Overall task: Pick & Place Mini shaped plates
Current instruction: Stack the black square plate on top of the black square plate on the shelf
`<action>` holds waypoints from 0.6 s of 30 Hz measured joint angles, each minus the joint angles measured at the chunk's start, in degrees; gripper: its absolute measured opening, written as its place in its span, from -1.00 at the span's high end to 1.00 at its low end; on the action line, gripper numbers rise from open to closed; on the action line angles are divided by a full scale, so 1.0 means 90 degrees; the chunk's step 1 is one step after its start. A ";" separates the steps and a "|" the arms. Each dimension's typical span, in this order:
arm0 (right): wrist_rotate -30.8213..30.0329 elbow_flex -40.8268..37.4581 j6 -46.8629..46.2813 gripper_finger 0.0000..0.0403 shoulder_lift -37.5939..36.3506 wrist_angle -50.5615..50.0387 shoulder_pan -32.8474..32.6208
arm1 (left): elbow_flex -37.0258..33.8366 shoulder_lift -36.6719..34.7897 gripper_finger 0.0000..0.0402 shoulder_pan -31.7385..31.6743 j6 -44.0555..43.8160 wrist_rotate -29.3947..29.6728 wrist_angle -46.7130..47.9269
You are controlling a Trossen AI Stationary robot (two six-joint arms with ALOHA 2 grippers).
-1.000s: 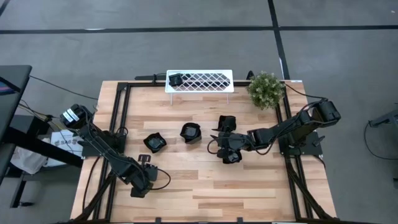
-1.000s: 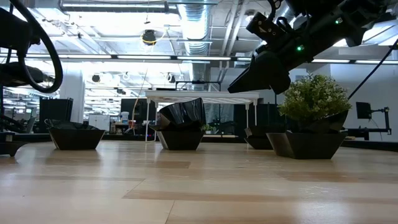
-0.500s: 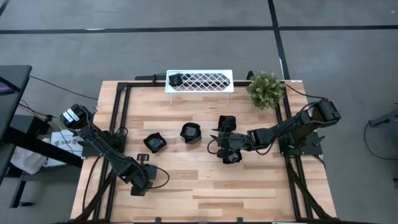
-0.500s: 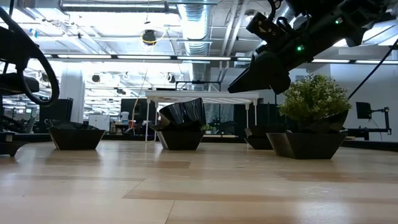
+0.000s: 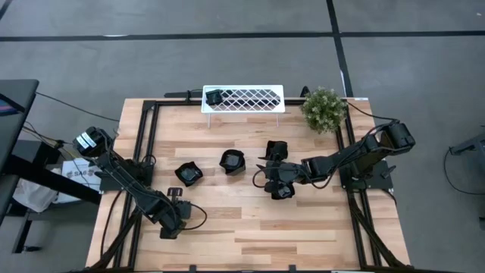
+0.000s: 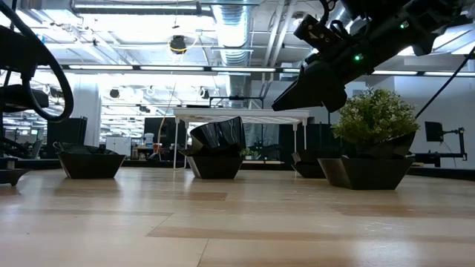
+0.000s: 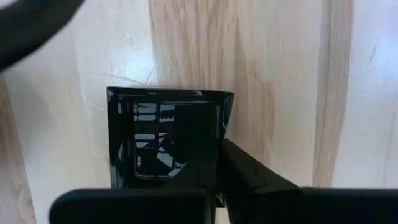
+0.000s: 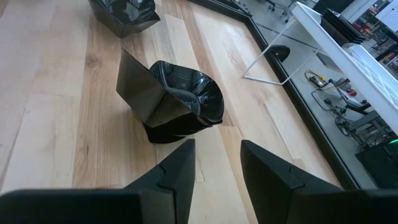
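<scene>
The right claw hung well above the light wooden desk, near its middle. Its two dark fingers stood apart with nothing between them. Just ahead of it sat a shiny black mini plate with a rounded rim and one flat, pointed side. That seemed to be the next one to pick.

To do this well, the right claw should move forward and lower, so one finger goes inside the rim and one outside. It should squeeze on the thin rim, not the slanted wall, because the shiny side looked slippery. It should lift straight up, so the plate does not bump the other black plate farther back.

The left claw was near the front left of the desk, right over a small square black plate with a glossy flat middle. I could not tell if it was squeezing the plate or only resting over it.

From above, two more small black plates sat in the middle of the desk. One dark piece sat at the left end of the white lattice rack at the back. A green bushy plant stood beside the rack.

The right arm hid the plates under it from above. I could not count all the plates.
</scene>
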State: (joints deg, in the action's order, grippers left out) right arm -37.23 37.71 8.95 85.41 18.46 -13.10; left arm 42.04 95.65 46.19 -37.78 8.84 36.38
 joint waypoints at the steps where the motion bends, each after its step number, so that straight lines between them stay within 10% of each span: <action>1: 0.0000 0.0000 0.0000 0.39 0.0000 0.0000 0.0000 | 0.0000 -0.0002 0.95 0.0000 0.0000 0.0000 0.0000; 18: 0.0001 0.0000 0.0000 0.39 0.0000 0.0000 0.0000 | -0.0002 -0.1241 0.96 0.0002 -0.0024 0.0193 -0.0145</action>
State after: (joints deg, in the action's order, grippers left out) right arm -37.23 37.71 8.95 85.41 18.46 -13.10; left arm 42.02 84.48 46.22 -38.00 10.58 35.08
